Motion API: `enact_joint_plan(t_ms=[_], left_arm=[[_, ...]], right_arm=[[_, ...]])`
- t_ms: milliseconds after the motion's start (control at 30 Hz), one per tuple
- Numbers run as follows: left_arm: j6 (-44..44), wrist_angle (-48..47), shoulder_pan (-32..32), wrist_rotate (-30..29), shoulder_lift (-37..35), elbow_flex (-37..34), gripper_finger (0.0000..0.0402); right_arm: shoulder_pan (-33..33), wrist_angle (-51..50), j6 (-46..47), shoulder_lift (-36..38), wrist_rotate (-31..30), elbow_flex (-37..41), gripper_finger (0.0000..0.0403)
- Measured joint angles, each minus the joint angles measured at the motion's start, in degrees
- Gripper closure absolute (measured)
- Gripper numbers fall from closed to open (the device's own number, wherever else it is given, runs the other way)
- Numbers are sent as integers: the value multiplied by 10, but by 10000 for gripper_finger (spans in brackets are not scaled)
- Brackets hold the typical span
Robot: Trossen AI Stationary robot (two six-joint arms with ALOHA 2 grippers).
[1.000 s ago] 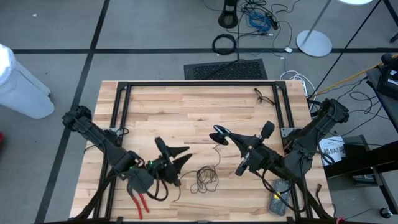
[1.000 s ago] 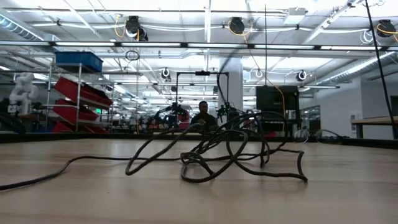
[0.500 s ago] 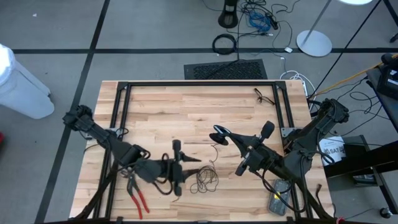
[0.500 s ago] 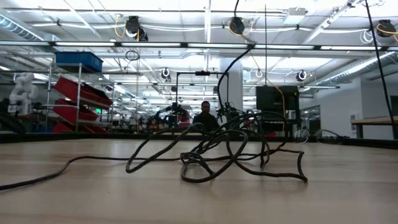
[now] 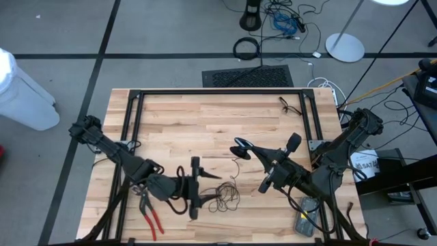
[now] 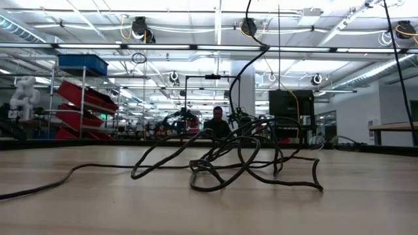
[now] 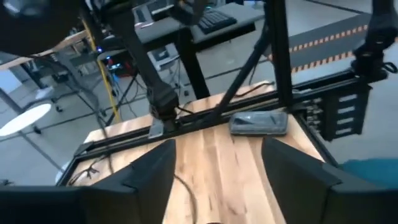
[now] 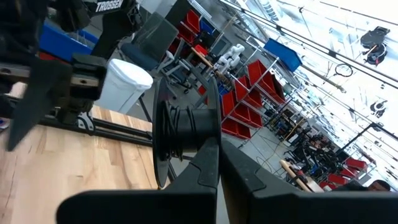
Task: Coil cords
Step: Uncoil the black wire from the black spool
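The cord is a thin black wire lying in a loose tangle (image 5: 225,197) on the wooden table, seen close up in the low view (image 6: 228,160). Its small dark round puck (image 5: 240,144) hangs above the table in my right gripper (image 5: 247,147), which is shut on it. A thin strand (image 5: 236,167) drops from the puck to the tangle. My left gripper (image 5: 194,188) hovers just left of the tangle, open wide and pointing at it, with nothing between its fingers (image 7: 149,180). My right gripper holds the round puck (image 8: 186,134) at its fingertips (image 8: 214,165). The fingers reach about level from the table's right side. The puck is lifted clear of the table with its flat face upright, and the strand below it hangs slack.
Red-handled pliers (image 5: 151,217) lie near the front edge, left of my left gripper. A grey flat device (image 5: 305,217) lies at the front right. A black frame (image 5: 218,92) runs along the table's far side and both ends. A small dark wire piece (image 5: 290,104) lies at the far right.
My left gripper has swung toward the table's right, up to the tangle, and has rolled about its own axis. Its fingers now stand one toward the far edge and one toward the near edge, and they have opened wider. The tangle and puck have stayed put.
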State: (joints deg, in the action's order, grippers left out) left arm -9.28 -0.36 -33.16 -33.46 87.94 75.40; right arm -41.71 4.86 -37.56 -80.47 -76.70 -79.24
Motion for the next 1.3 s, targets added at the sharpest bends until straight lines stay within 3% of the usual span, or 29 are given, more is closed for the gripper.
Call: enact_joint_plan(t_ms=[200,300,400,467,900,1167,1300], left_arm=[[70,-8,21,-133,0,0,115],[116,-16,28,-105,0,0,114],[119,-13,27,-40,0,0,114],[114,-8,27,-27,0,0,114],[-8,119,61,-52,60,0,114],[-99,219,69,-139,114,0,114],[-110,228,69,-144,123,0,123]], right_arm=[[0,0,1,0,0,0,403],[0,-4,3,0,0,0,403],[0,-4,3,0,0,0,403],[0,-4,3,0,0,0,403],[0,-4,9,0,3,0,403],[0,-4,6,0,3,0,403],[0,-4,5,0,3,0,403]])
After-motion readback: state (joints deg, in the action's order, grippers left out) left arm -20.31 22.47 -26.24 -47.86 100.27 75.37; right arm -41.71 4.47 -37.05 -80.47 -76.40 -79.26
